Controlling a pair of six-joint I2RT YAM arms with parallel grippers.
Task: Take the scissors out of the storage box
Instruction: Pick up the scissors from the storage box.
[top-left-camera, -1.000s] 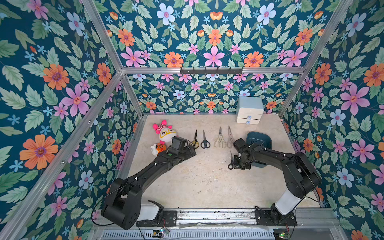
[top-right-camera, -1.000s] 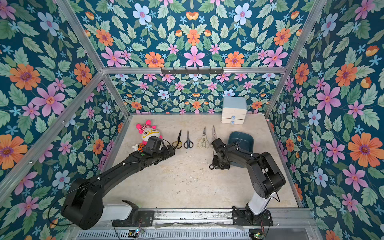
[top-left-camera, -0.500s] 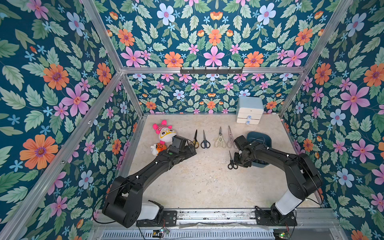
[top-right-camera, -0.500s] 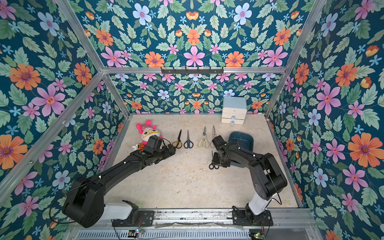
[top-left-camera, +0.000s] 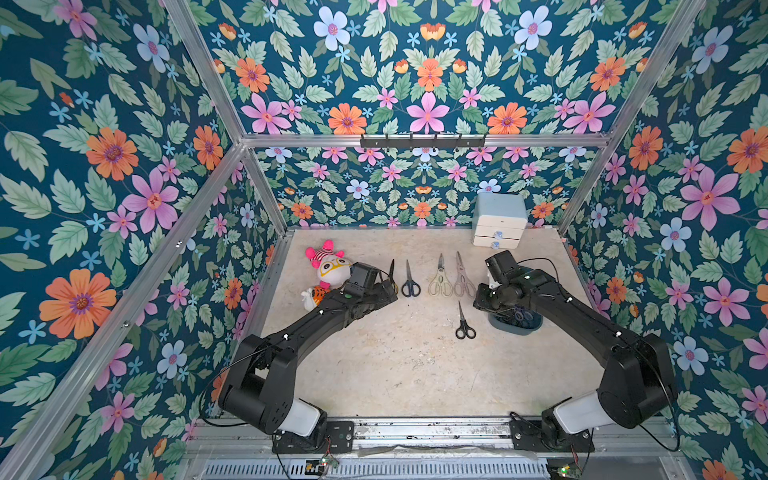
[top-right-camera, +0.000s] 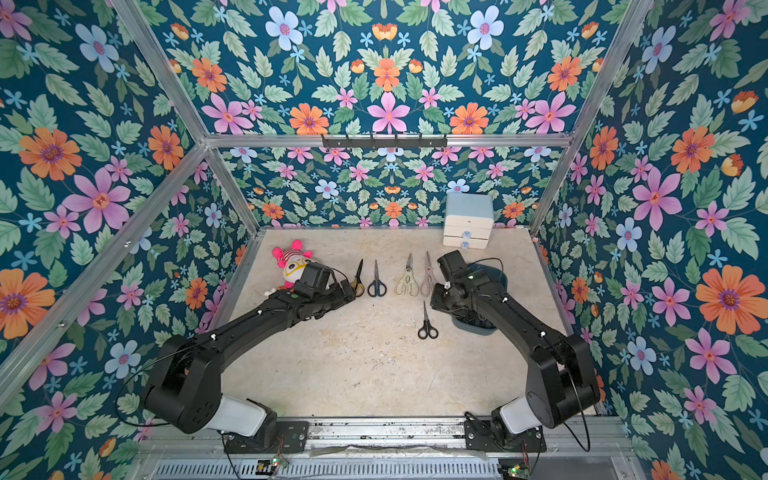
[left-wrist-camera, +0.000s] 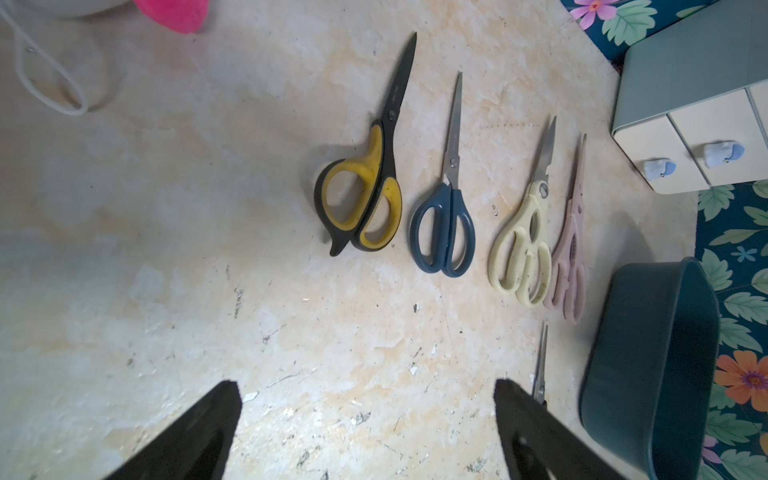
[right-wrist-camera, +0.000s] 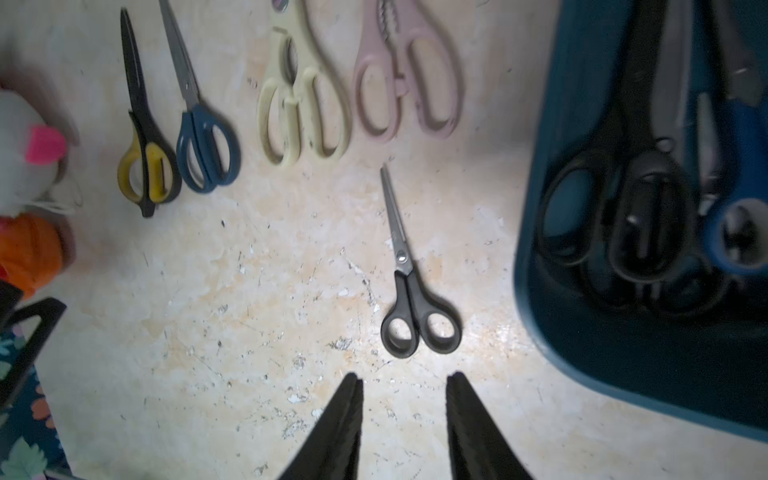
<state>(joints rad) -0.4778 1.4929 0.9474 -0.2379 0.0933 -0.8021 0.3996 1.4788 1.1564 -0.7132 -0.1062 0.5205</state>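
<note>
Five pairs lie out on the surface (top-left-camera: 395, 374); the rest are still in the storage box (right-wrist-camera: 623, 365), which stands at the right side of the surface under the right arm.

Four pairs form a row: yellow-black pair (left-wrist-camera: 370, 166), dark-blue pair (left-wrist-camera: 446, 208), cream shears (left-wrist-camera: 528, 241) and pale-pink shears (left-wrist-camera: 569, 249). They lie side by side, blades toward the back wall and handles toward the arms. This layout appears meant to keep each pair separate and easy to count.

The black-handled pair (right-wrist-camera: 405, 270) lies alone, nearer the arms than the row and just beside the box. It is judged to be the start of a second line.

The right gripper (right-wrist-camera: 404, 375) is near that pair's handles, its fingers moderately apart with nothing between them. The left gripper (left-wrist-camera: 366, 383) faces the row, its fingers spread wide and empty.

In the box, the remaining pairs (right-wrist-camera: 648, 216) overlap, mostly black-handled with one blue. Their exact number cannot be told. The task is judged about half done.
</note>
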